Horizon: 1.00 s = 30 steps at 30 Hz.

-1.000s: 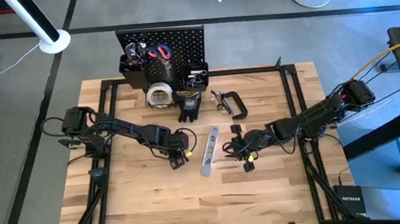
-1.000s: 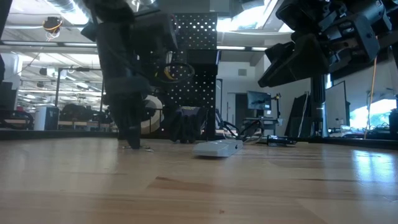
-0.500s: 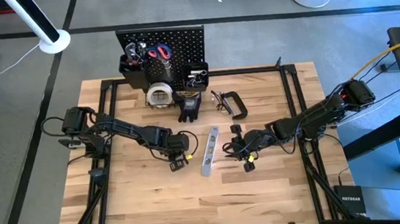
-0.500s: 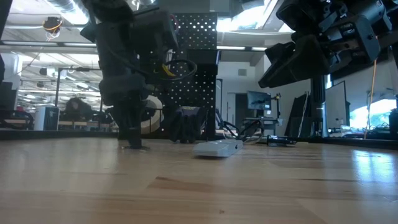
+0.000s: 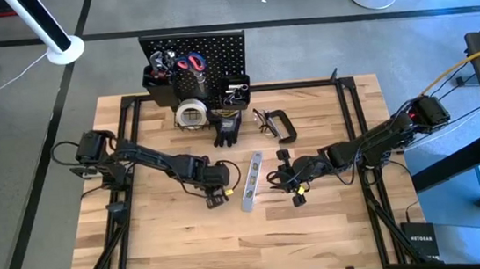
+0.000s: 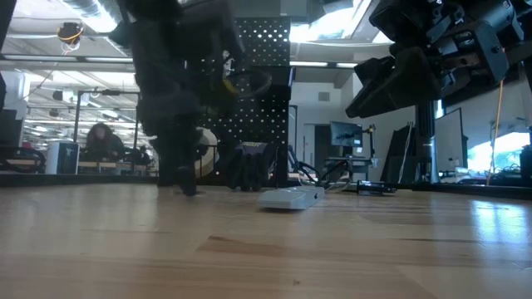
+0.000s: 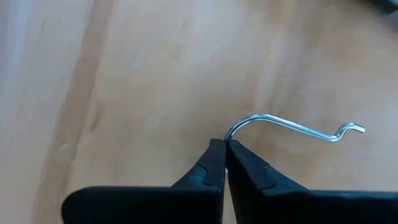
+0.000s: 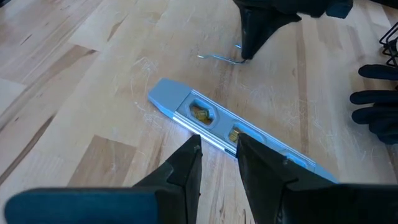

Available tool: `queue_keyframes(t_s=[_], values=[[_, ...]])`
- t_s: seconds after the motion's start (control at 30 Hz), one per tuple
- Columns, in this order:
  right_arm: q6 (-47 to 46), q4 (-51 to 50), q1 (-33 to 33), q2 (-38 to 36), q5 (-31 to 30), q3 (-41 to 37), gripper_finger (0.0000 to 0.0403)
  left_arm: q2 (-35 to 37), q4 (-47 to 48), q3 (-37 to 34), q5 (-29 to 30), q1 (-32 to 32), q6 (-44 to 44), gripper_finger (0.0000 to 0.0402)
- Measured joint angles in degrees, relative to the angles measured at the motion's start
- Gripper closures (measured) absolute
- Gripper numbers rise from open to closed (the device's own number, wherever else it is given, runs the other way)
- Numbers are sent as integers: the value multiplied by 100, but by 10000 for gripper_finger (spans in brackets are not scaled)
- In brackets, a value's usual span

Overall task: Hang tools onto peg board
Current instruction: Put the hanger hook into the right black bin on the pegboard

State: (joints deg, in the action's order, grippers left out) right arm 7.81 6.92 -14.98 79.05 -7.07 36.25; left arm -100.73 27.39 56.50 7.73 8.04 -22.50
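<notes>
I am pinching the bent end of a thin wire hook [image 7: 292, 127] in my left tool [image 7: 224, 149], tips shut on it low over the bench [image 5: 319, 224]; keeping the pinch firm and lifting straight, since the peg board [image 5: 214, 49] stands well beyond, while my right tool [image 8: 217, 149] is hovering part-open over the silver level bar [image 8: 230, 127].

Left gripper [image 7: 224, 147] fingers [image 7: 205, 171] pinched shut on bent wire hook [image 7: 292, 127], wooden tabletop [image 7: 124, 81] beneath

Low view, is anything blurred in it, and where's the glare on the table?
Low view: the left arm is smeared by motion, the right gripper is dark against bright windows, and glare streaks the table at the right. Left wrist view: the wire hook is sharp.
</notes>
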Motion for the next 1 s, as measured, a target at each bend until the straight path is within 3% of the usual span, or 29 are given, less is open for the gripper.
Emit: queue_keyframes(t_s=[0.2, 0.73, 1.0], values=[[0, -39, 0, 0, 0, 0, 297, 206, 72, 208, 35, 224, -203, 401], [146, 106, 0, -2, -391, -2, 297, 974, 3, 257, 958, 581, -381, 401], [148, 794, 0, -2, -389, -1, 297, 1542, 15, 263, 1426, 698, -298, 401]])
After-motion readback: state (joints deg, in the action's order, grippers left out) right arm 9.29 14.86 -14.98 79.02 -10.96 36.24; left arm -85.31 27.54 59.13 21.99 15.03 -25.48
